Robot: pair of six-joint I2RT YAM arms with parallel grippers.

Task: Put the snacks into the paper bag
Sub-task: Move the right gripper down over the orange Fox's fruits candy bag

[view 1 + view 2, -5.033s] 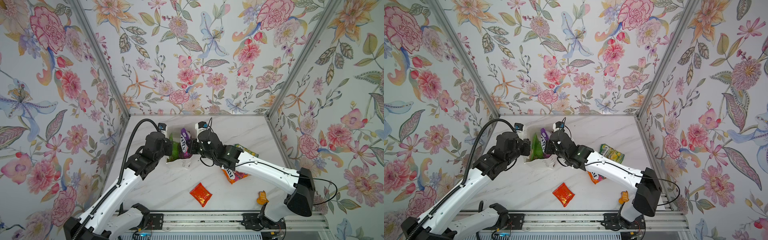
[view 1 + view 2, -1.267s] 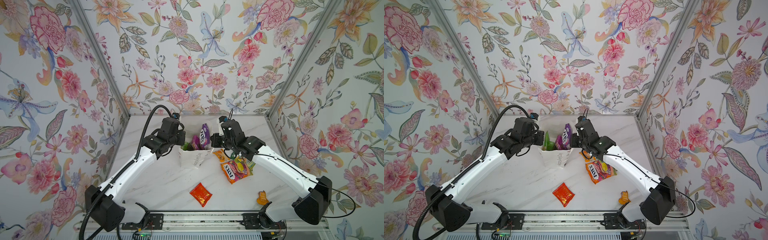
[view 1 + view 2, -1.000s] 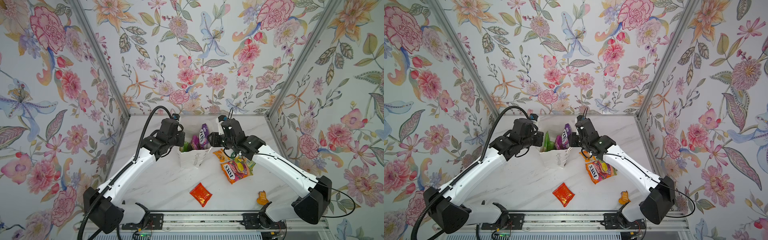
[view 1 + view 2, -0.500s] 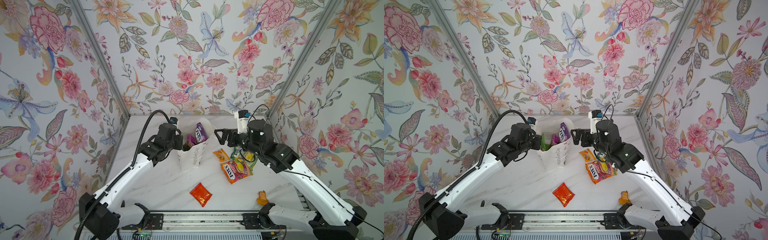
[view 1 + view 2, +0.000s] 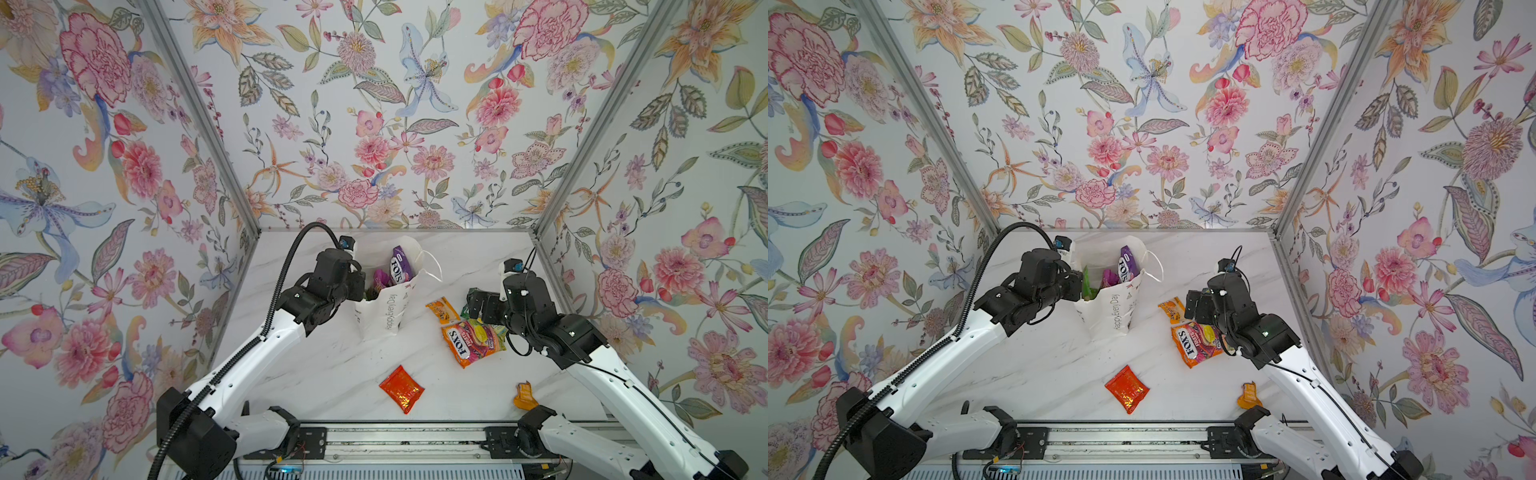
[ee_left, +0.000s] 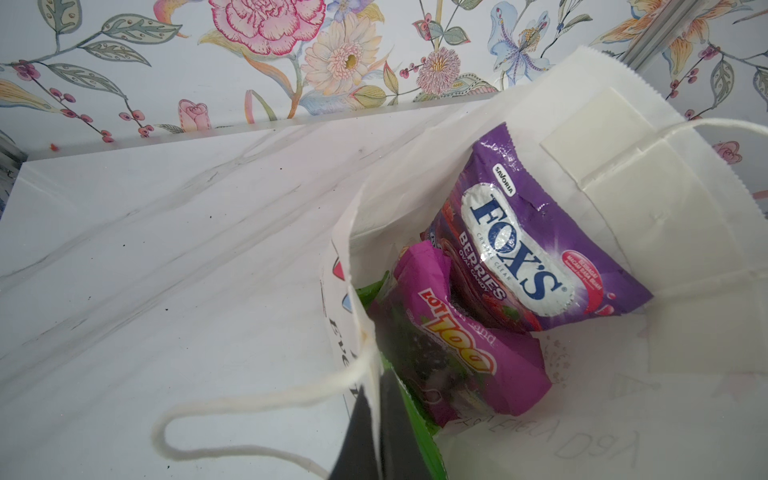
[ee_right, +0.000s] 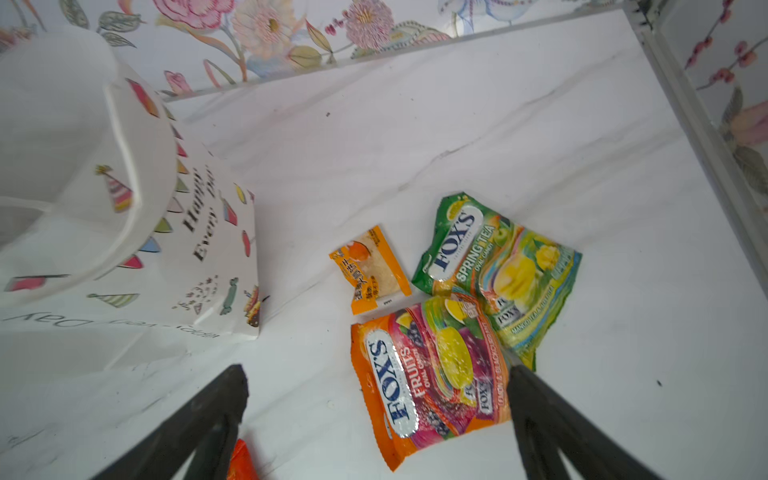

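Pinches the rim of the bag point(image 5: 384, 311) with the left claw point(image 5: 362, 291) — jaws closed flat on the paper, just beside 1 cord handle, as seen from the left wrist point(image 6: 377, 395). Bag upright and open-mouthed toward the back of the table point(image 5: 324, 374), left of the middle in both top views.

Already inside, 3 snacks: purple FOX'S point(image 6: 532, 241) leaning on the far wall and poking above the rim, magenta packet point(image 6: 457, 361) below it, green packet point(image 6: 413, 424) against the pinched side.

Holds the right claw point(image 5: 476, 305) spread wide and empty, above the loose snacks right of the bag and apart from it. Between its fingers point(image 7: 216, 407) in the right wrist view: orange FOX'S point(image 7: 424, 382), flat on the table, overlapping the green FOX'S point(image 7: 498, 266); 1 orange sachet point(image 7: 370, 270) just beside both, between them and the bag.

Nearer the front edge — foil pack point(image 5: 401, 388), red-orange, alone near the middle; a 2nd sachet point(image 5: 524, 395) well apart at the right.
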